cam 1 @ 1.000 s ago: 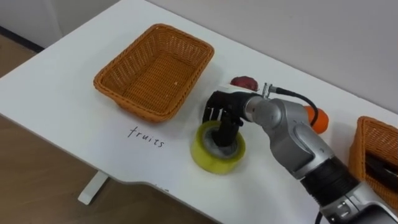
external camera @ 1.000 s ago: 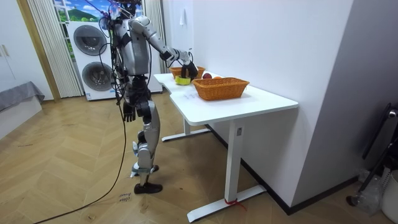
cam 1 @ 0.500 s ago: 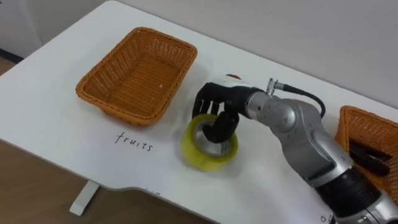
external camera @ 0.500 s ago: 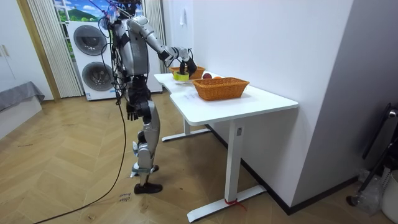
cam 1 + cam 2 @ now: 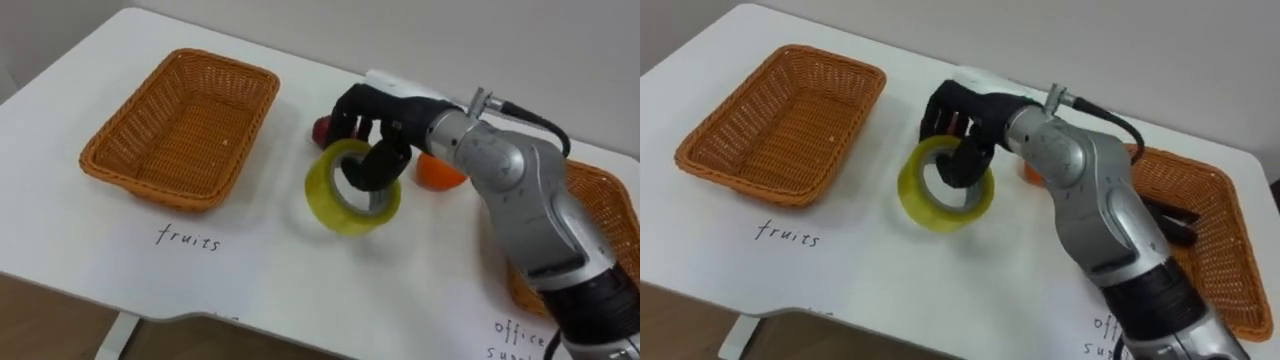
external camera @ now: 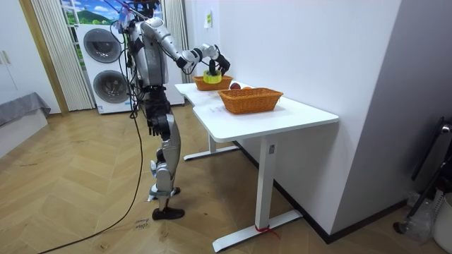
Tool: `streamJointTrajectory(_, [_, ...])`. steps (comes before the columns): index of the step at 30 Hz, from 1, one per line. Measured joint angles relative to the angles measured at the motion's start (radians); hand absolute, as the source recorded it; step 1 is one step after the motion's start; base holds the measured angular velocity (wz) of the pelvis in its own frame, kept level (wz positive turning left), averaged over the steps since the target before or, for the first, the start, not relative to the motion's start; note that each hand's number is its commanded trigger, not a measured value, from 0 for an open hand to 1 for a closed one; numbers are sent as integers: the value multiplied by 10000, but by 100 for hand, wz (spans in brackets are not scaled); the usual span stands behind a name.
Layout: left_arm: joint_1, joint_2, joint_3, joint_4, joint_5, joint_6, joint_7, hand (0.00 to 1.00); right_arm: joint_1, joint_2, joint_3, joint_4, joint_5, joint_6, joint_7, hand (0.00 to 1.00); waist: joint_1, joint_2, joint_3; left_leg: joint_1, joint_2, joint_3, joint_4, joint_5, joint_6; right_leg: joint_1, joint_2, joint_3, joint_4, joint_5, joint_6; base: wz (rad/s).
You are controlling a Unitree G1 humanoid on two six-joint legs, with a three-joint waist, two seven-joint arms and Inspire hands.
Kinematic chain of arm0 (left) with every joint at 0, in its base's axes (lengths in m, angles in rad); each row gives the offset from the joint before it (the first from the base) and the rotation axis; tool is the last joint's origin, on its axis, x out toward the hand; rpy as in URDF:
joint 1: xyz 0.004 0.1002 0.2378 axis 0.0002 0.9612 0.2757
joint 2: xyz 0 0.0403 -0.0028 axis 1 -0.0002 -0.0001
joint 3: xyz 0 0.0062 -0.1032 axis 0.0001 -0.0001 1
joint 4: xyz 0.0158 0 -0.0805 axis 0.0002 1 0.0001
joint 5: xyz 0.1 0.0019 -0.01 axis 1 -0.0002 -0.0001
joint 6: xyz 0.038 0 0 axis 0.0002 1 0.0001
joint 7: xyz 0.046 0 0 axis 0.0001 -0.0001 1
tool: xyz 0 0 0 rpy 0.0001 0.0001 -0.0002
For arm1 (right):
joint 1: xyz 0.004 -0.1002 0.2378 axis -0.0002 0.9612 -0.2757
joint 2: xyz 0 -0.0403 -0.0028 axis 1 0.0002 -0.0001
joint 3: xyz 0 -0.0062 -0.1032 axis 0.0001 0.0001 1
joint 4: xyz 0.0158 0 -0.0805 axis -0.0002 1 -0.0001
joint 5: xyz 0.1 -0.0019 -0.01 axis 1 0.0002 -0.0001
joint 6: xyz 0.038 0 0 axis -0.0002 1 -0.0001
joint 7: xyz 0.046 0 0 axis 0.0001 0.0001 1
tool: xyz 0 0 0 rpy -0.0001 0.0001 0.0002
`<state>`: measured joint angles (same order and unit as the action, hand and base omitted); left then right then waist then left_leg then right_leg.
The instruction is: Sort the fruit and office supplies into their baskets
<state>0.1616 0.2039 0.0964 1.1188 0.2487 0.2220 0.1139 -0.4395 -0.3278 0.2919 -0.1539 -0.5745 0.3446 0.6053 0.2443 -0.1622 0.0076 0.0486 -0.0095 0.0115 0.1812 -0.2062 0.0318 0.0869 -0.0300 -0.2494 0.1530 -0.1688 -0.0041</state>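
My right hand (image 5: 385, 110) is shut on a yellow tape roll (image 5: 325, 200), with the thumb through its hole. The roll hangs tilted above the white table (image 5: 250, 290), between the two baskets. The empty wicker fruit basket (image 5: 180, 120) stands at the left. The office basket (image 5: 1200, 200) at the right holds dark items (image 5: 1170, 225). An orange (image 5: 440, 172) lies behind my forearm, and a red fruit (image 5: 320, 128) peeks out behind the hand. In the room view the raised right hand (image 6: 215, 60) holds the roll (image 6: 210, 73) over the table's far end, and my left hand (image 6: 152, 121) hangs by the hip.
A handwritten label (image 5: 187, 239) marks the table in front of the fruit basket, and another (image 5: 520, 335) sits near the office basket. The table's front edge (image 5: 150, 318) runs close below. A wall stands right behind the table.
The right hand has lifted the tape roll off the table and carried it up and toward the right. The head camera has shifted too.
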Motion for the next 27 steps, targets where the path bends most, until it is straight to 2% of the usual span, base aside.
streamJointTrajectory(4, [46, -11, 21, 24, -9, -101, 20, 0, 148, -1, -418, 0, 239, -129, -81, 100, -272, 83, 41, -12, -10, 13, -2, 0, 0, -5, -6, 13, 0, 0, 0, 0])
streamJointTrajectory(7, [53, -62, 85, 18, -13, -133, 24, 0, 149, -19, -836, 0, 246, -271, -339, 100, -455, 130, 29, 43, -7, 32, 1, 0, 0, 8, -3, 13, 0, 0, 0, 0])
streamJointTrajectory(10, [107, -138, 74, 19, -72, -265, 20, 0, 149, -169, -1021, 1, 218, -417, -719, 100, -635, 183, 58, 155, -8, 42, 18, 0, 0, 126, -31, -7, -3, 0, 0, 0])
streamJointTrajectory(14, [106, -157, 67, 18, -57, -377, 5, 0, 150, -254, -1279, 1, 154, -525, -1129, 100, -806, 198, 57, 160, -1, 67, 1, -1, 1, 162, -22, -14, 0, 0, 1, -1])
streamJointTrajectory(17, [118, -157, 64, 13, -164, -403, -20, 0, 238, -340, -1381, 29, 207, -606, -1262, 100, -980, 221, 45, 178, -3, 87, 10, -1, 1, 178, -15, 10, 8, 1, 2, 0])
streamJointTrajectory(22, [358, -168, 79, -398, -195, -405, -212, 0, 794, -339, -2096, 92, 239, -680, -1515, 100, -1046, 313, 22, 194, -2, 85, 14, 0, 2, 175, -23, 47, 20, 2, 3, -1])
streamJointTrajectory(27, [467, -181, 178, -465, -187, -491, -416, 0, 889, -340, -2726, 563, 475, -831, -1810, 100, -1147, 338, -6, 197, 10, 65, 37, 0, 2, 175, -37, 58, 23, 3, 2, 0])
